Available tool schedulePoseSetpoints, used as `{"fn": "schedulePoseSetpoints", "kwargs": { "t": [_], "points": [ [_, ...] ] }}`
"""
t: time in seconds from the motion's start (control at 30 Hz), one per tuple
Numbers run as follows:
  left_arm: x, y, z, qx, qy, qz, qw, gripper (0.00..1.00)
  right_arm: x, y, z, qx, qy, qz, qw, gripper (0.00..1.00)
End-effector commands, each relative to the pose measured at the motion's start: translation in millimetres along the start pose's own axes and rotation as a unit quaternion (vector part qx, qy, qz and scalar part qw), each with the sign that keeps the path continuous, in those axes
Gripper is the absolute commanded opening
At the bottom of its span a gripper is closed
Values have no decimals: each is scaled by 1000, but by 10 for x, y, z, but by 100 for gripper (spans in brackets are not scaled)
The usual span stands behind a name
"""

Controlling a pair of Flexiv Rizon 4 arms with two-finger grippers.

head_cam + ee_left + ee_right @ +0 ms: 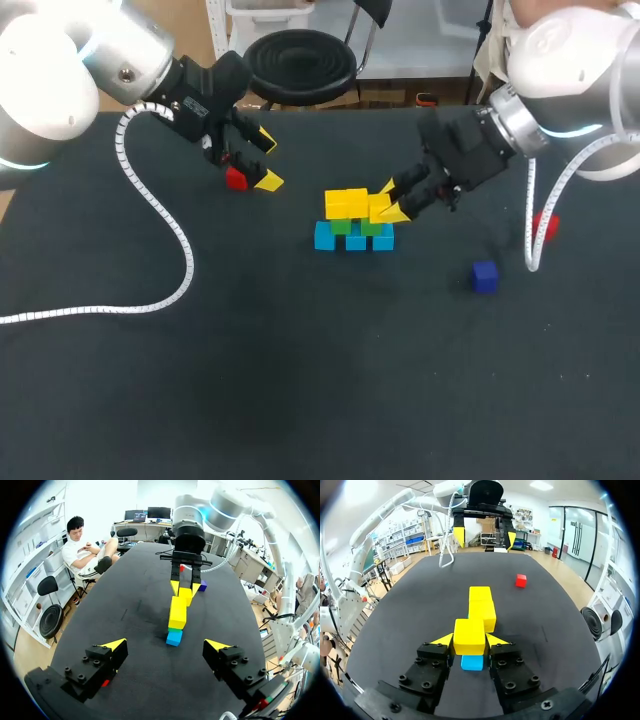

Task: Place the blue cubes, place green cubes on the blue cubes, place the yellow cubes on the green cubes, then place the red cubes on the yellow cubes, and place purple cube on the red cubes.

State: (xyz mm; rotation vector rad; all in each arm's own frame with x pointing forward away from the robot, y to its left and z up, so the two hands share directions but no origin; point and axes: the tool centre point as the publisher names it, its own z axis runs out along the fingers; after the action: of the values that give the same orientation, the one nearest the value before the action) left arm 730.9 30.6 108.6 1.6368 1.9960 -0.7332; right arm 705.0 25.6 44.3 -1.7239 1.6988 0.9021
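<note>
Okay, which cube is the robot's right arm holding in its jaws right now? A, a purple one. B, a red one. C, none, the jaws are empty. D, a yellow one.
D: in the right wrist view a yellow cube sits between the jaws with both tips against its sides, over a blue cube.

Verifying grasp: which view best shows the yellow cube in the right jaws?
Right wrist view: yellow cube close up, both jaws on its sides. Head view: cube partly hidden by the jaws. Left wrist view: far off, small.
</note>
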Motion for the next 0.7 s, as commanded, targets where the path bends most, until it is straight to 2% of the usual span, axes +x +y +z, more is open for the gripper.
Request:
{"fn": "schedulePoseSetpoints", "kwargs": {
  "t": [0.03,0.4,0.7],
  "points": [
    [4,-2,-2,-1,0,0,1000,100,-5,3,6,1,-1,-1,1000,0],
    [4,-2,-2,-1,0,0,1000,100,23,-27,-95,22,1,4,1000,0],
    [4,-2,-2,-1,0,0,1000,100,14,-113,-78,22,-4,4,1000,0]
  ]
}}
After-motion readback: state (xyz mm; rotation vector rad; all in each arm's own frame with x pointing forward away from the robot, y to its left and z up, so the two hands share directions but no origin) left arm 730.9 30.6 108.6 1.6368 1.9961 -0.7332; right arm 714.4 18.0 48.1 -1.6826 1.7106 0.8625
